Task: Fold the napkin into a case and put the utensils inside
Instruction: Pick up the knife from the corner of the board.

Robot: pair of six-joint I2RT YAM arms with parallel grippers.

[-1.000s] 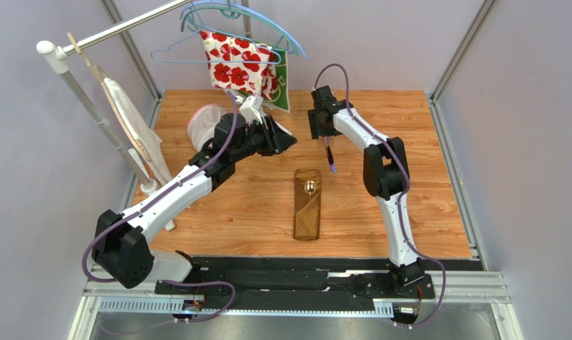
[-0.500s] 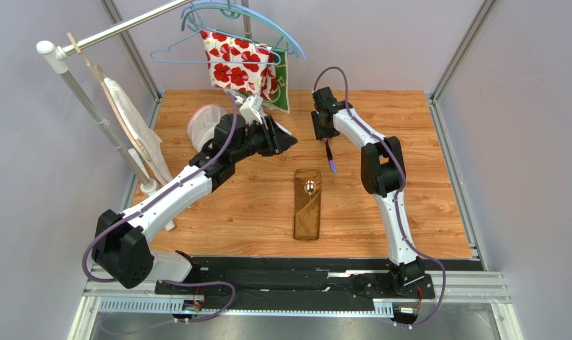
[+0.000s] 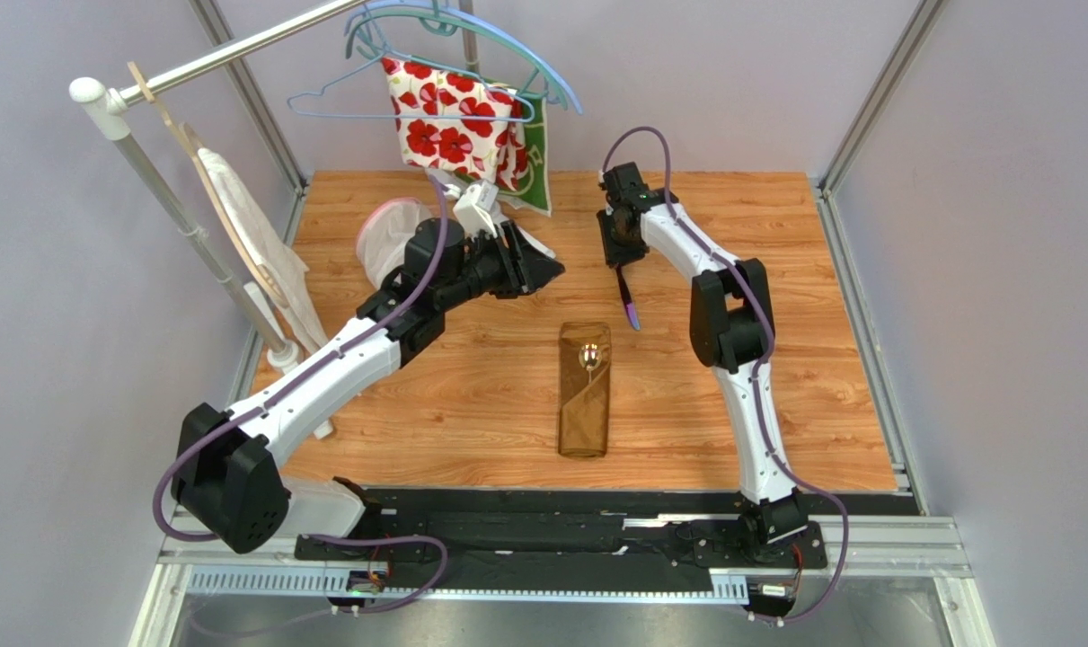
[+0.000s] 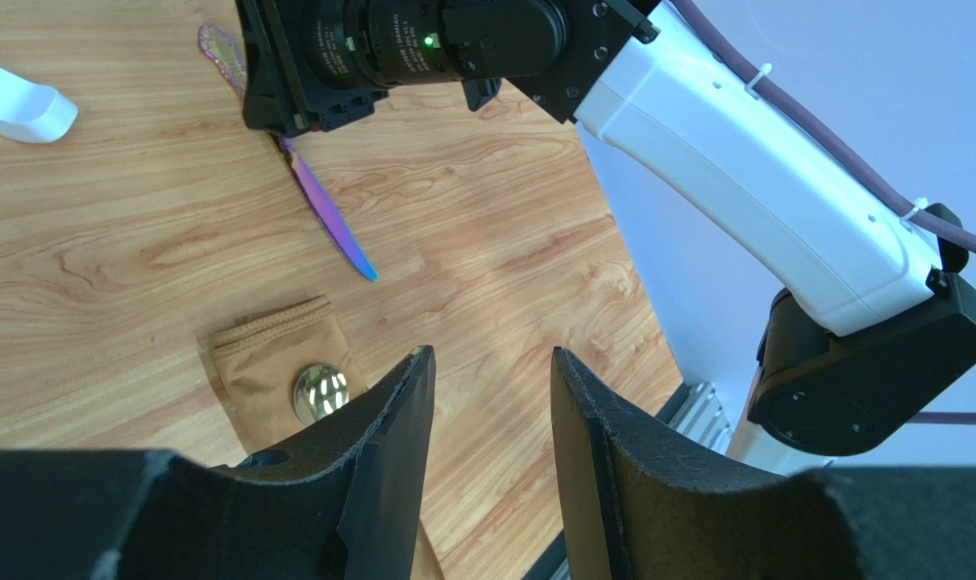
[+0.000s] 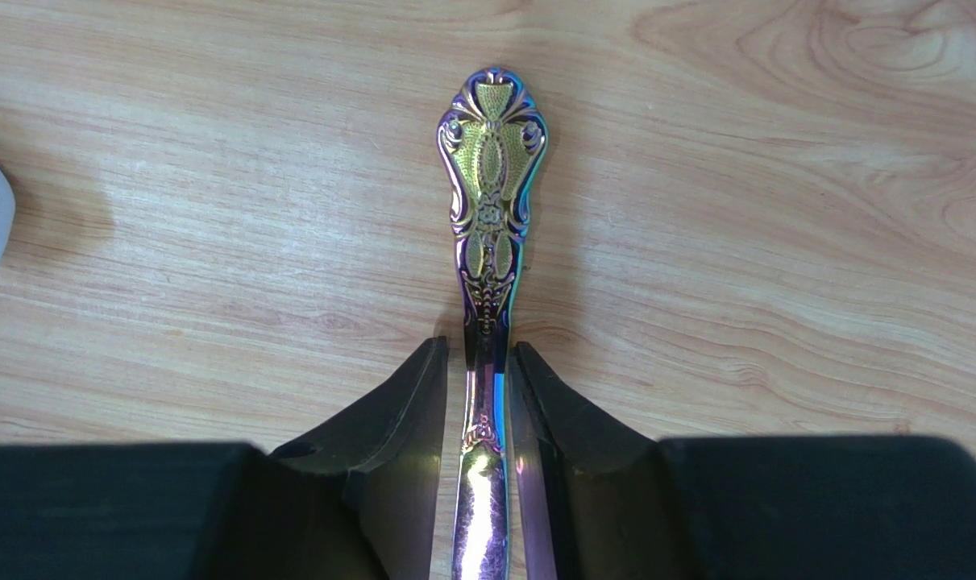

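Right end effector (image 5: 480, 353): jaws drawn in on both sides of the knife (image 5: 493, 169), closing on its ornate handle. The blade points toward the near side, probably so it enters the pouch blade first. The knife is still resting on the bench (image 3: 441, 391). The case (image 3: 586, 405) lies folded mid-bench, its mouth at the far end, with the spoon (image 3: 588, 355) bowl showing there. Left end effector (image 4: 490, 363): partly open, empty, hovering beyond the far end of the case, seemingly kept out of the way.

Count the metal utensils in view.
2: an iridescent purple knife between the right gripper's jaws; a gold-bowled spoon tucked in the golden-brown satin pouch at mid-table. More could be hidden inside.
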